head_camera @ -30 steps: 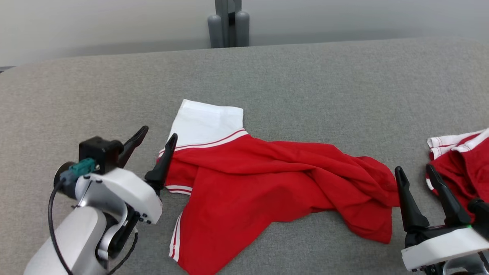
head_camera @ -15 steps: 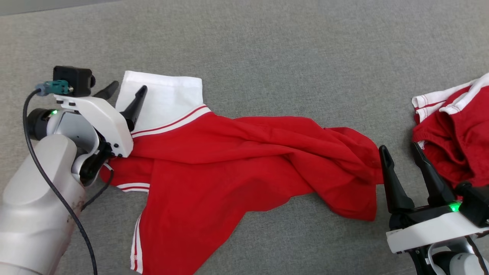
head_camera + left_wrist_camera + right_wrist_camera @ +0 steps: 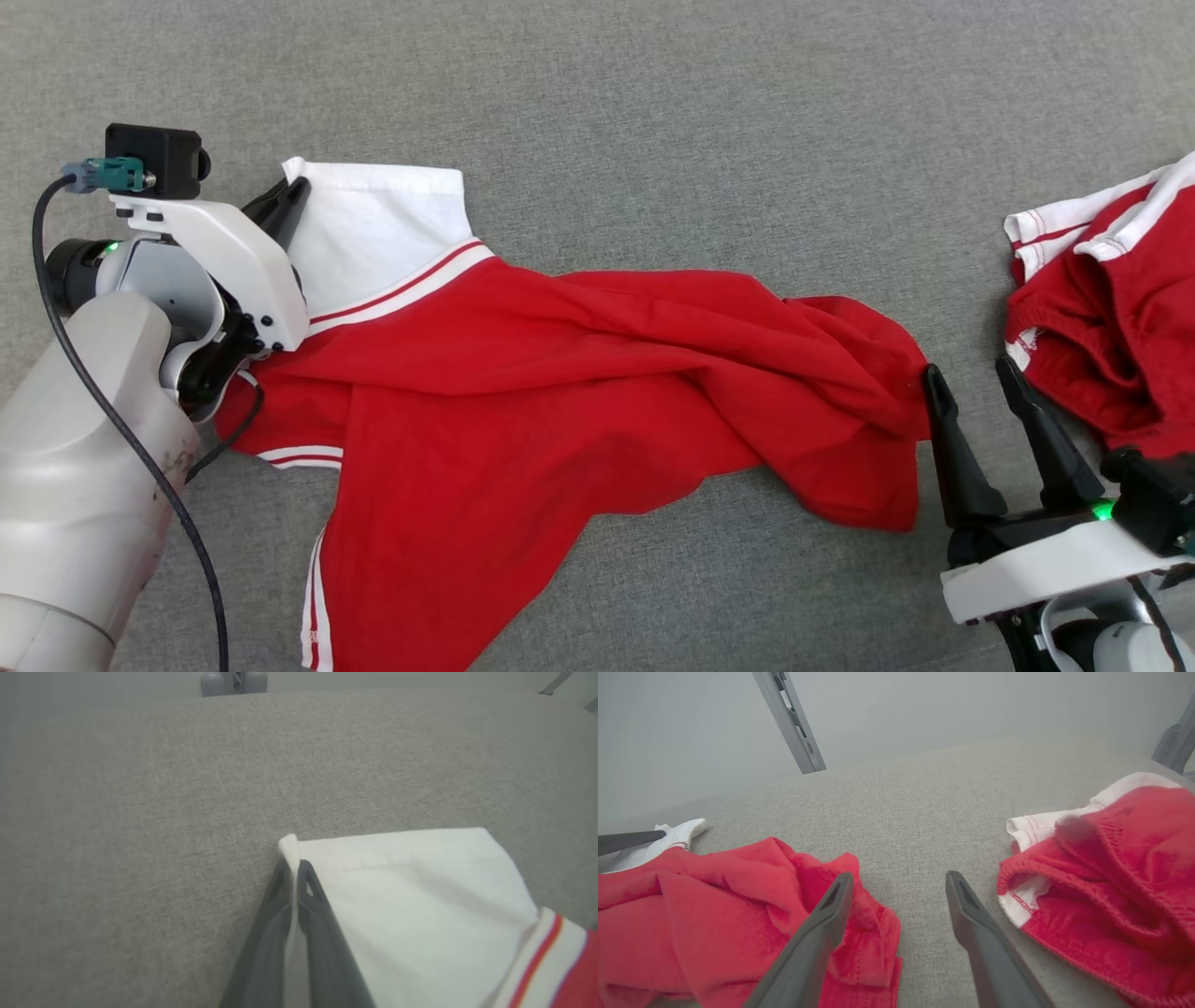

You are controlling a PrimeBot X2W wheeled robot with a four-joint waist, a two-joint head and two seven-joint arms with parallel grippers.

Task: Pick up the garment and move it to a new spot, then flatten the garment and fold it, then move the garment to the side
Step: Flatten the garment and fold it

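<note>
A: Head view first. Where's the garment (image 3: 579, 373)?

B: Crumpled across the middle of the grey cloth surface (image 3: 653, 112), running from ten o'clock to about four. The left gripper (image 3: 288, 194) sits at ten o'clock, fingers pressed together on the far corner of the white panel (image 3: 383, 224). The right gripper (image 3: 966, 371) is at four o'clock, fingers spread, its inner finger just touching the red hem (image 3: 901, 439).

A: So the lift is half set?

B: I'd say so. One end is pinched. The right needs a bite of hem before both arms rise, or the cloth will likely drag and bunch.

A: Left wrist view?

B: Both fingers are squeezed onto the white corner (image 3: 288, 842), which pokes out at twelve o'clock past the tips. It's a thin bite, so I'd lift gently and evenly.

A: And the right wrist view?

B: Fingers wide apart, with bare surface between them. The hem lies at seven o'clock against one finger. A second red garment (image 3: 1101, 896) with white trim sits at three o'clock, just beside the other finger.

A: That's the hazard?

B: Yes. I'd shift toward nine o'clock before closing, so only the task garment's hem gets caught. A grey metal post (image 3: 789, 723) stands at eleven, well apart.
</note>
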